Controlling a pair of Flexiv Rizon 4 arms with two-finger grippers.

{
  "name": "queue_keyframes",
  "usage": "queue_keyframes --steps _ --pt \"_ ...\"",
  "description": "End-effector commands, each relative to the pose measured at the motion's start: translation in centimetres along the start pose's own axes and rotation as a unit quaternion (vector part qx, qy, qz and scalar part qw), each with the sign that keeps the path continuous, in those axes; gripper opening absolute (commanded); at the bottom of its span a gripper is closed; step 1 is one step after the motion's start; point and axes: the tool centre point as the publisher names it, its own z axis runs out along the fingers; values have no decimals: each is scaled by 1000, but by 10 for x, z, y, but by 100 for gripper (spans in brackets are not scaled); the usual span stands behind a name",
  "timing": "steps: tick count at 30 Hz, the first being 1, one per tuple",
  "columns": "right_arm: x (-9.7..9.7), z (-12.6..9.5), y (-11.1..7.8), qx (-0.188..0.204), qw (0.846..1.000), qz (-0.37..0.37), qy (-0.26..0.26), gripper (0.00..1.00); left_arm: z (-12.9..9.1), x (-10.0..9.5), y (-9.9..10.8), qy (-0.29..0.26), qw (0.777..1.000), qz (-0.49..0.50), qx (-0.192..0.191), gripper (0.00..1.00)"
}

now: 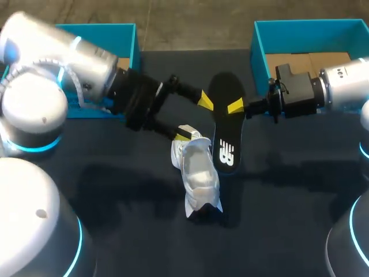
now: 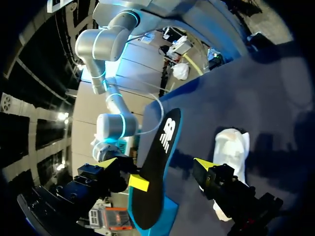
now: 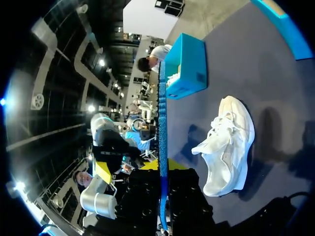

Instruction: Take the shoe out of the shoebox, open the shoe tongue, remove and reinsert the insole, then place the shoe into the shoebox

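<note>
Teal card makes up the left shoebox [image 1: 104, 29], which sits at the far left of the dark surface [image 1: 115, 202]. From that side the left pincer [image 1: 194, 118] reaches toward the middle with its fingers spread wide. One yellow tip is at the insole's edge and the other is by the top of the shoe, and it grips nothing.

Just below it lies the shoe [image 1: 199, 173], out of both boxes on the surface. It is white all over, with white laces and a pale lining showing at the opening.

Right beside the shoe is the insole [image 1: 225, 121]. It is long and black with a white logo near the end closest to the shoe, and its underside is blue-teal. The right pincer [image 1: 236, 107] has closed on its edge from the right, and the right wrist view shows it edge-on between the fingers.

Behind that arm stands the right shoebox [image 1: 311, 24], teal with a brown cardboard floor.
</note>
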Motion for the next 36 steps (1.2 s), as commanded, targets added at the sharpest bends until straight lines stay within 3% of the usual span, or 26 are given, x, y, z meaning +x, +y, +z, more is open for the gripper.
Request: queue_keyframes --steps 1,7,15,36 --pt "-5 7 3 8 1000 1 0 0 -10 -6 8 173 985 3 5 100" --pt "-11 13 1 11 1000 4 0 0 -17 -2 12 293 956 -8 -4 100" --pt "-15 20 4 28 1000 4 -3 0 -20 1 16 398 917 -29 -17 100" --pt "-12 32 13 47 999 -11 12 0 -9 -33 42 480 876 -27 -36 100"
